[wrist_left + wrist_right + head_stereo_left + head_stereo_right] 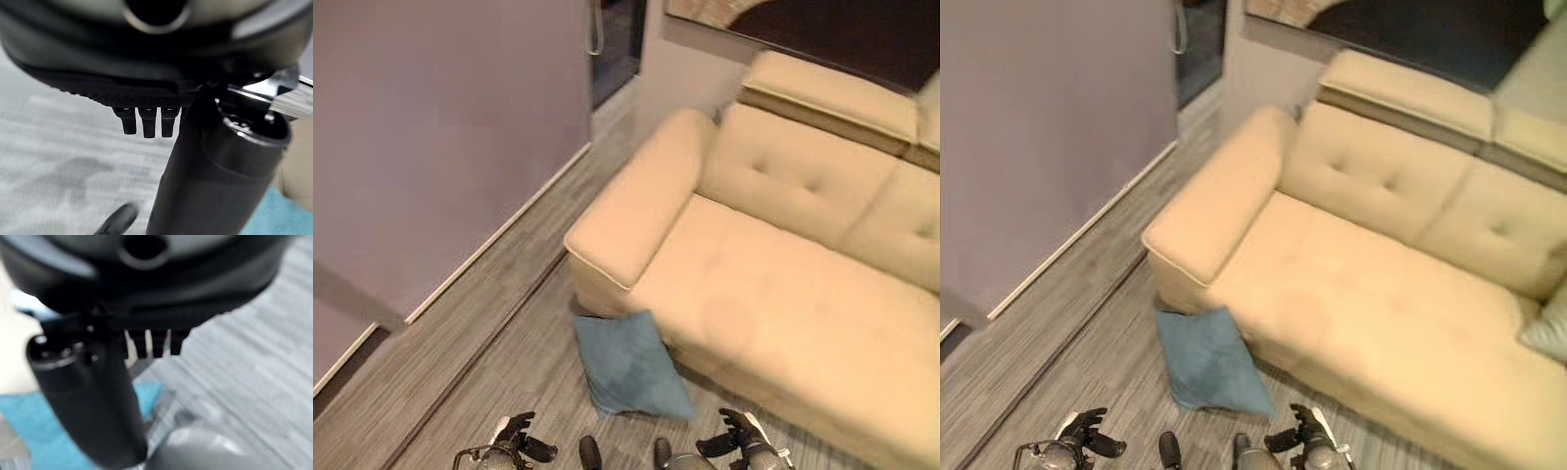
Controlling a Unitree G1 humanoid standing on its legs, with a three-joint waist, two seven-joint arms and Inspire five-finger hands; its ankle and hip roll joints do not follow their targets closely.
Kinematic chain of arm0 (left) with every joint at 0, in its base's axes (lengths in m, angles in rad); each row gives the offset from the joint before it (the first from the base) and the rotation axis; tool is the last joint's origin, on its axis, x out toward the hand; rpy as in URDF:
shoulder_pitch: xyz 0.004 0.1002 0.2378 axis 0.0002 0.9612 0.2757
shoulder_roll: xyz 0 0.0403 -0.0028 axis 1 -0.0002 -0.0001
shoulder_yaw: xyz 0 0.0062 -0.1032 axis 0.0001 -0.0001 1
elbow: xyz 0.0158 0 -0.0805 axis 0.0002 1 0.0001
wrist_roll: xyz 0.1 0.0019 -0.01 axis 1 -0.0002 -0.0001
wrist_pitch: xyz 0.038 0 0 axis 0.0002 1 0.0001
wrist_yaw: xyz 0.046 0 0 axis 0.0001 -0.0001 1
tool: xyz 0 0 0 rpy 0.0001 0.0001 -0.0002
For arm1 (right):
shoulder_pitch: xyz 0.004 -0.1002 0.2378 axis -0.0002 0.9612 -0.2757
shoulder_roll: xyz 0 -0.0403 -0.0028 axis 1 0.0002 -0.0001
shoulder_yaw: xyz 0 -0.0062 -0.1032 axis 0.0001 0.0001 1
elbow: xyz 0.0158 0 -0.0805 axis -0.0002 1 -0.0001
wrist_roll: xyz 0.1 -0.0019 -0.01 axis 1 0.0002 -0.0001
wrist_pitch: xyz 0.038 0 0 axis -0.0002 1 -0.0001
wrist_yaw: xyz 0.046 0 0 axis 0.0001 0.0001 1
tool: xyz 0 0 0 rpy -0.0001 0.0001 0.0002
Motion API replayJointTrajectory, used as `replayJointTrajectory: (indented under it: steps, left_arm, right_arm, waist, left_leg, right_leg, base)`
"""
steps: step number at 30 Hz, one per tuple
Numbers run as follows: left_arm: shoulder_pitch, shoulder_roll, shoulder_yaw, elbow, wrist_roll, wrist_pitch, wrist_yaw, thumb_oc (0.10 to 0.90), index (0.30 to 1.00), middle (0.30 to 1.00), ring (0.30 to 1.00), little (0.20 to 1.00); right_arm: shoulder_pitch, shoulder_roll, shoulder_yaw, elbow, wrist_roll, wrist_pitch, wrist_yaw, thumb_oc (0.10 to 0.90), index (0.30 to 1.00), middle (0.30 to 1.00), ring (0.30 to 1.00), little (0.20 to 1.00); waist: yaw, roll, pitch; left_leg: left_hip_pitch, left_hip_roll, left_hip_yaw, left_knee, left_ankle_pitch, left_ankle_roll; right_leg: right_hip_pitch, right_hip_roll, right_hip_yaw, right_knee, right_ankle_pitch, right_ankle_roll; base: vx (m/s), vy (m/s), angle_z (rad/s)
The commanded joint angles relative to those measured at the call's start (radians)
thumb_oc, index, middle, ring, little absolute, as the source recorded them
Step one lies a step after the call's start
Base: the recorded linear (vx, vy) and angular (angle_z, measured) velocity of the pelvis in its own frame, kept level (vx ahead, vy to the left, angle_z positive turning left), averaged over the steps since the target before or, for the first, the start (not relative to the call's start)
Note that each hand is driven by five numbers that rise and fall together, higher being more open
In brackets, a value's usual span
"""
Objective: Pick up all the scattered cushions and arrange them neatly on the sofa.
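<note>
The dark left hand (516, 439) and dark right hand (736, 437) hang low at the near edge, fingers relaxed and straight, holding nothing. Between them, a little farther off, a square teal fabric cushion (628, 365) lies flat on the grey striped floor (460, 362), its far edge against the base of the cream upholstered sofa (783, 294). It looks light, soft and floppy, likely to sag if pinched at one corner, so taking it by two opposite edges seems safest. A pale green cushion (1549, 326) rests on the seat at far right
</note>
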Motion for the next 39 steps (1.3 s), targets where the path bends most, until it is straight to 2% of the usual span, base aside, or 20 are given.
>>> replayJointTrajectory:
  steps: [1,2,4,5,7,9,12,14,16,18,19,21,25,28,31,32,34,36,37,39]
  left_arm:
    - [0.023,0.014,0.031,-0.005,-0.020,-0.035,0.002,0.800,0.900,0.900,0.900,0.900]
    - [0.024,0.010,0.029,-0.007,-0.017,-0.037,-0.002,0.800,0.900,0.900,0.900,0.900]
    - [0.023,0.003,0.015,-0.008,-0.001,-0.034,-0.003,0.800,0.900,0.900,0.900,0.900]
    - [0.014,-0.004,0.011,-0.019,-0.007,-0.034,-0.009,0.800,0.900,0.900,0.900,0.900]
    - [0.008,-0.022,-0.002,-0.030,-0.020,-0.036,-0.016,0.800,0.900,0.900,0.900,0.900]
    - [0.007,-0.031,-0.010,-0.029,-0.035,-0.035,-0.022,0.800,0.900,0.900,0.900,0.900]
    - [0.004,-0.040,-0.024,-0.027,-0.042,-0.032,-0.024,0.800,0.900,0.900,0.900,0.900]
    - [-0.001,-0.041,-0.028,-0.026,-0.045,-0.032,-0.023,0.800,0.900,0.900,0.900,0.900]
    - [-0.010,-0.050,-0.043,-0.026,-0.058,-0.036,-0.018,0.800,0.900,0.900,0.900,0.900]
    - [-0.012,-0.053,-0.045,-0.025,-0.059,-0.037,-0.018,0.800,0.900,0.900,0.900,0.900]
    - [-0.008,-0.061,-0.043,-0.015,-0.052,-0.034,-0.027,0.800,0.900,0.900,0.900,0.900]
    - [-0.007,-0.061,-0.046,-0.012,-0.042,-0.031,-0.031,0.800,0.900,0.900,0.900,0.900]
    - [-0.030,-0.042,-0.054,-0.006,-0.018,-0.034,-0.029,0.800,0.900,0.900,0.900,0.900]
    - [-0.043,-0.029,-0.056,-0.011,-0.014,-0.030,-0.023,0.800,0.900,0.900,0.900,0.900]
    - [-0.051,-0.009,-0.049,-0.014,-0.015,-0.031,-0.013,0.800,0.900,0.900,0.900,0.900]
    - [-0.051,0.000,-0.040,-0.013,-0.021,-0.032,-0.012,0.800,0.900,0.900,0.900,0.900]
    - [-0.044,0.001,-0.037,-0.015,-0.026,-0.030,-0.014,0.800,0.900,0.900,0.900,0.900]
    - [-0.032,-0.001,-0.031,-0.018,-0.035,-0.031,-0.017,0.800,0.900,0.900,0.900,0.900]
    - [-0.031,-0.002,-0.027,-0.008,-0.034,-0.028,-0.016,0.800,0.900,0.900,0.900,0.900]
    - [-0.032,-0.009,-0.029,-0.014,-0.034,-0.034,-0.020,0.800,0.900,0.900,0.900,0.900]
  right_arm:
    - [-0.038,-0.079,0.026,-0.014,-0.017,-0.024,-0.034,0.800,0.900,0.900,0.900,0.900]
    - [-0.036,-0.084,0.027,-0.018,-0.019,-0.023,-0.035,0.800,0.900,0.900,0.900,0.900]
    - [-0.026,-0.087,0.024,-0.026,-0.014,-0.024,-0.036,0.800,0.900,0.900,0.900,0.900]
    - [-0.022,-0.102,0.018,-0.023,-0.007,-0.022,-0.043,0.800,0.900,0.900,0.900,0.900]
    - [-0.029,-0.112,0.013,-0.005,0.000,-0.022,-0.046,0.800,0.900,0.900,0.900,0.900]
    - [-0.033,-0.118,0.012,0.005,0.001,-0.023,-0.048,0.800,0.900,0.900,0.900,0.900]
    - [-0.027,-0.122,0.016,0.018,-0.006,-0.018,-0.048,0.800,0.900,0.900,0.900,0.900]
    - [-0.029,-0.124,0.016,0.019,-0.007,-0.016,-0.048,0.800,0.900,0.900,0.900,0.900]
    - [-0.036,-0.131,0.017,0.020,-0.011,-0.012,-0.046,0.800,0.900,0.900,0.900,0.900]
    - [-0.039,-0.134,0.016,0.020,-0.012,-0.011,-0.046,0.800,0.900,0.900,0.900,0.900]
    - [-0.038,-0.131,0.009,0.024,-0.017,-0.008,-0.035,0.800,0.900,0.900,0.900,0.900]
    - [-0.039,-0.128,0.008,0.027,-0.021,-0.007,-0.034,0.800,0.900,0.900,0.900,0.900]
    - [-0.054,-0.101,0.010,0.016,-0.012,-0.008,-0.032,0.800,0.900,0.900,0.900,0.900]
    - [-0.062,-0.093,0.013,-0.002,-0.007,-0.006,-0.035,0.800,0.900,0.900,0.900,0.900]
    - [-0.078,-0.089,0.024,-0.028,-0.006,-0.009,-0.042,0.800,0.900,0.900,0.900,0.900]
    - [-0.082,-0.086,0.031,-0.043,-0.005,-0.015,-0.045,0.800,0.900,0.900,0.900,0.900]
    - [-0.082,-0.085,0.036,-0.044,-0.004,-0.019,-0.042,0.800,0.900,0.900,0.900,0.900]
    - [-0.076,-0.095,0.048,-0.043,0.007,-0.031,-0.044,0.800,0.900,0.900,0.900,0.900]
    - [-0.075,-0.096,0.055,-0.037,0.004,-0.029,-0.047,0.800,0.900,0.900,0.900,0.900]
    - [-0.073,-0.100,0.058,-0.046,0.010,-0.033,-0.055,0.800,0.900,0.900,0.900,0.900]
  waist:
    - [0.026,-0.032,-0.043]
    - [0.025,-0.034,-0.046]
    - [0.007,-0.044,-0.040]
    - [0.010,-0.054,-0.027]
    - [0.019,-0.055,-0.024]
    - [0.029,-0.059,-0.028]
    - [0.044,-0.064,-0.038]
    - [0.050,-0.061,-0.033]
    - [0.062,-0.046,-0.026]
    - [0.064,-0.040,-0.025]
    - [0.062,-0.017,-0.033]
    - [0.062,-0.014,-0.035]
    - [0.056,-0.030,-0.024]
    - [0.055,-0.034,-0.012]
    - [0.063,-0.029,0.011]
    - [0.079,-0.025,0.016]
    - [0.080,-0.027,0.015]
    - [0.077,-0.037,0.011]
    - [0.083,-0.042,0.008]
    - [0.106,-0.048,0.009]
  left_leg:
    - [0.019,0.020,-0.087,0.035,-0.106,-0.076]
    - [0.026,0.013,-0.076,0.041,-0.115,-0.078]
    - [0.012,0.008,-0.073,0.109,-0.140,-0.082]
    - [-0.024,0.015,-0.071,0.211,-0.167,-0.094]
    - [-0.059,0.017,-0.130,0.303,-0.177,-0.105]
    - [-0.086,0.026,-0.174,0.292,-0.170,-0.112]
    - [-0.126,0.118,-0.220,0.199,-0.083,-0.134]
    - [-0.131,0.136,-0.247,0.167,-0.056,-0.143]
    - [-0.157,0.166,-0.332,0.103,-0.015,-0.171]
    - [-0.167,0.165,-0.348,0.105,-0.009,-0.178]
    - [-0.143,0.170,-0.346,0.086,-0.004,-0.187]
    - [-0.141,0.163,-0.339,0.097,-0.010,-0.185]
    - [-0.160,0.102,-0.285,0.180,-0.077,-0.140]
    - [-0.164,0.082,-0.263,0.195,-0.098,-0.116]
    - [-0.159,0.075,-0.220,0.197,-0.114,-0.089]
    - [-0.148,0.076,-0.194,0.188,-0.115,-0.084]
    - [-0.140,0.068,-0.188,0.184,-0.111,-0.078]
    - [-0.116,0.028,-0.176,0.155,-0.103,-0.065]
    - [-0.114,0.016,-0.165,0.139,-0.100,-0.063]
    - [-0.118,0.009,-0.152,0.131,-0.095,-0.074]
  right_leg:
    - [-0.046,0.074,-0.024,-0.012,0.072,-0.024]
    - [-0.020,0.072,-0.053,-0.056,0.070,-0.026]
    - [0.006,0.094,0.005,-0.088,0.069,-0.037]
    - [0.016,0.083,0.001,-0.102,0.073,-0.044]
    - [0.031,0.086,0.032,-0.100,0.062,-0.056]
    - [0.042,0.077,0.050,-0.105,0.059,-0.052]
    - [0.069,0.066,0.080,-0.106,0.045,-0.037]
    - [0.078,0.069,0.092,-0.103,0.034,-0.036]
    - [0.109,0.065,0.141,-0.106,0.008,-0.024]
    - [0.117,0.059,0.154,-0.108,0.003,-0.020]
    - [0.133,0.047,0.172,-0.106,-0.003,-0.008]
    - [0.132,0.035,0.177,-0.104,0.001,-0.002]
    - [0.079,-0.038,0.225,-0.068,0.041,0.033]
    - [0.024,-0.058,0.250,-0.018,0.065,0.041]
    - [-0.047,-0.079,0.225,0.049,0.092,0.032]
    - [-0.055,-0.097,0.128,0.057,0.093,0.016]
    - [-0.049,-0.076,0.099,0.061,0.085,0.005]
    - [-0.052,0.050,0.092,0.054,0.053,-0.007]
    - [-0.050,0.076,0.071,0.030,0.045,-0.019]
    - [-0.005,0.063,-0.017,-0.051,0.025,-0.039]
  base:
    - [0.07,-0.018,-0.40]
    - [0.10,-0.057,-0.51]
    - [0.05,-0.095,-0.16]
    - [0.02,-0.073,0.09]
    - [0.05,0.001,-0.16]
    - [0.10,0.095,-0.58]
    - [0.23,0.168,-0.39]
    - [0.13,0.114,-0.29]
    - [0.22,0.229,-0.50]
    - [0.18,0.232,-0.58]
    - [0.15,0.215,-0.57]
    - [0.15,0.257,-0.50]
    - [0.10,0.352,-0.27]
    - [-0.03,0.255,-0.48]
    - [-0.08,0.267,-0.86]
    - [-0.02,0.173,-0.89]
    - [-0.01,0.158,-0.63]
    - [0.00,0.146,-0.35]
    - [-0.06,0.084,-0.13]
    - [-0.09,-0.039,-0.46]
